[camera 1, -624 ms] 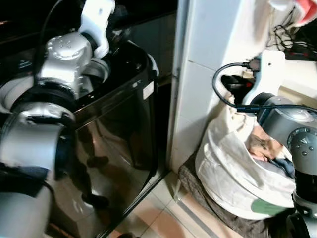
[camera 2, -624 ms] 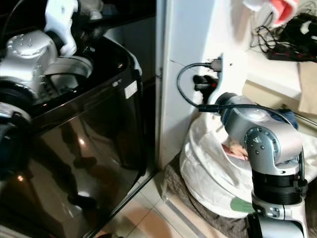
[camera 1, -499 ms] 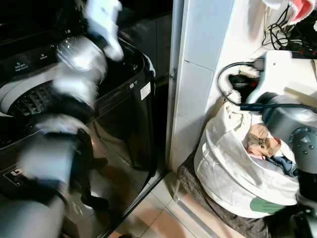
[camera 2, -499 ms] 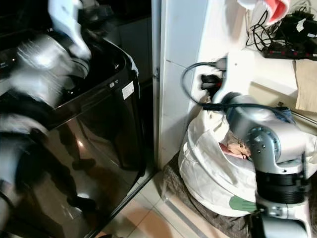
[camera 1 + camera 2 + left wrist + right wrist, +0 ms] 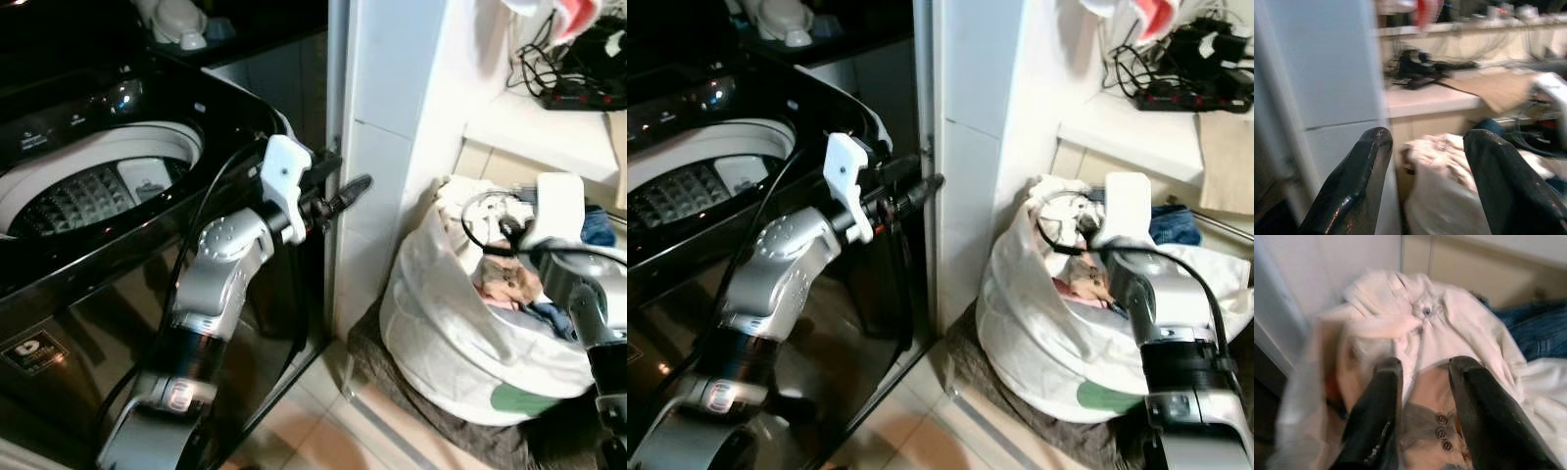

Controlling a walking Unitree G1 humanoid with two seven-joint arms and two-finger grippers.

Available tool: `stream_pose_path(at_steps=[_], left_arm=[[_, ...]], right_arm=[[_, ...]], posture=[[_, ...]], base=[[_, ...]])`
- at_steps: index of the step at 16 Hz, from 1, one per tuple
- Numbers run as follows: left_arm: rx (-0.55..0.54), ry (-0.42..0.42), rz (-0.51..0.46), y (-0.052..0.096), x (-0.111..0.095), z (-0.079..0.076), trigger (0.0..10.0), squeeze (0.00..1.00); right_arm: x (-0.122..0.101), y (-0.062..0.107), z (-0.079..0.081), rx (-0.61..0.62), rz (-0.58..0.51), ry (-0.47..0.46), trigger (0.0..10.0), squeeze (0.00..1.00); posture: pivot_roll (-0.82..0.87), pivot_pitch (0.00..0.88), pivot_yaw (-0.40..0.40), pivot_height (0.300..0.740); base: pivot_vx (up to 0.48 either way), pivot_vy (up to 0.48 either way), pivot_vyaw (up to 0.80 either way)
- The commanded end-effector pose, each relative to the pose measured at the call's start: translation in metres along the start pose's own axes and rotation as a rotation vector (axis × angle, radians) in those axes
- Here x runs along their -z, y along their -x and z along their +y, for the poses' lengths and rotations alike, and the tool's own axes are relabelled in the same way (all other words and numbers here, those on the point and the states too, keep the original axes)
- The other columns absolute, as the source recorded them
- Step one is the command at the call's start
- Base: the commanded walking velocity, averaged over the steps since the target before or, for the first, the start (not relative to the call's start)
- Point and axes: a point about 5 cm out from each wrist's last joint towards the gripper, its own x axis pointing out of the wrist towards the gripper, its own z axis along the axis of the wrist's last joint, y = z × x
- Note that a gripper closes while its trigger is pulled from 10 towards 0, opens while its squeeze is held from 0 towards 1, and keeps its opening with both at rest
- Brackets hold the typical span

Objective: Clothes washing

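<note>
Step in hand: picking a garment out of the white fabric laundry bag [image 5: 460,333] to load the glossy black top-loading washing machine [image 5: 147,225], as I judge it.
Right gripper [image 5: 1422,382]: poised just over the heap in the bag's mouth, its two black fingers parted with nothing between them; a tan buttoned garment [image 5: 1430,431] lies directly below the gap.
Doing it well: lower straight onto the tan cloth, close on a thick fold rather than a single edge, and lift slowly so the neighbouring pieces slide off instead of trailing out.
Left gripper [image 5: 348,193]: held in the air between the washer's corner and the white tiled wall [image 5: 392,117], fingers apart and empty.
Laundry bag: sits against the wall, on a low stand covered with dark cloth [image 5: 421,416]; it holds a cream buttoned shirt [image 5: 1415,328], the tan garment and blue denim [image 5: 1542,333].
Washer: lid up, white drum rim and perforated steel tub [image 5: 83,196] exposed; what I can see of the tub looks empty, though the view into it is partial.
Risk: the shirt may snag on the bag's rim.
</note>
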Motion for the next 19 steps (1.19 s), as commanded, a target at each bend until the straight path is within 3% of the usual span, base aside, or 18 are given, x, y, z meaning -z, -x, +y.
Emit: stream_pose_path(at_steps=[1,2,3,5,7,8,10,16,17,19], left_arm=[[0.061,-0.023,0.025,0.001,-0.001,-0.009,10.0,0.0],[0.063,-0.03,0.024,0.002,-0.002,-0.012,10.0,0.0],[-0.016,-0.032,0.012,0.005,-0.005,-0.008,10.0,0.0],[-0.006,-0.053,0.051,0.012,-0.004,-0.01,10.0,0.0],[0.075,-0.044,0.101,0.023,-0.005,-0.014,10.0,0.0],[0.189,-0.023,0.14,0.033,-0.007,-0.024,10.0,0.0],[0.264,-0.029,0.179,0.044,-0.009,-0.032,10.0,0.0],[0.293,-0.038,0.223,0.072,-0.035,-0.039,10.0,0.0],[0.35,-0.016,0.245,0.079,-0.039,-0.047,10.0,0.0],[0.399,0.001,0.27,0.088,-0.042,-0.055,10.0,0.0]], right_arm=[[-0.004,-0.005,-0.002,-0.017,-0.019,-0.004,10.0,1.0],[-0.002,-0.008,-0.003,-0.033,-0.014,-0.01,10.0,1.0],[0.007,-0.018,-0.007,-0.041,0.003,-0.006,10.0,1.0],[0.012,-0.023,-0.01,-0.042,0.005,-0.07,10.0,1.0],[0.025,-0.027,-0.016,-0.009,0.038,-0.051,10.0,1.0],[0.032,-0.029,-0.018,-0.001,0.06,-0.037,10.0,1.0],[0.038,-0.029,-0.017,-0.002,0.075,-0.018,10.0,1.0],[0.058,-0.03,-0.012,0.003,0.094,-0.003,10.0,1.0],[0.062,-0.029,-0.013,0.044,0.113,0.027,10.0,0.0],[0.066,-0.029,-0.015,0.103,0.117,0.068,10.0,0.0]], posture=[[-0.06,0.0,0.067,0.74],[-0.06,0.0,0.068,0.74],[-0.04,0.0,0.071,0.74],[-0.02,0.0,0.074,0.74],[0.02,0.0,0.078,0.74],[0.06,0.0,0.085,0.74],[0.1,0.0,0.101,0.74],[0.25,0.066,0.157,0.74],[0.28,0.075,0.171,0.74],[0.3,0.082,0.176,0.74]], base=[[0.0,0.0,0.0],[0.0,0.0,0.0],[0.0,0.0,0.0],[0.0,0.0,0.0],[0.0,0.0,0.0],[0.0,0.0,0.0],[0.0,0.0,0.0],[0.0,0.0,0.0],[0.0,0.0,0.0],[0.0,0.0,0.0]])
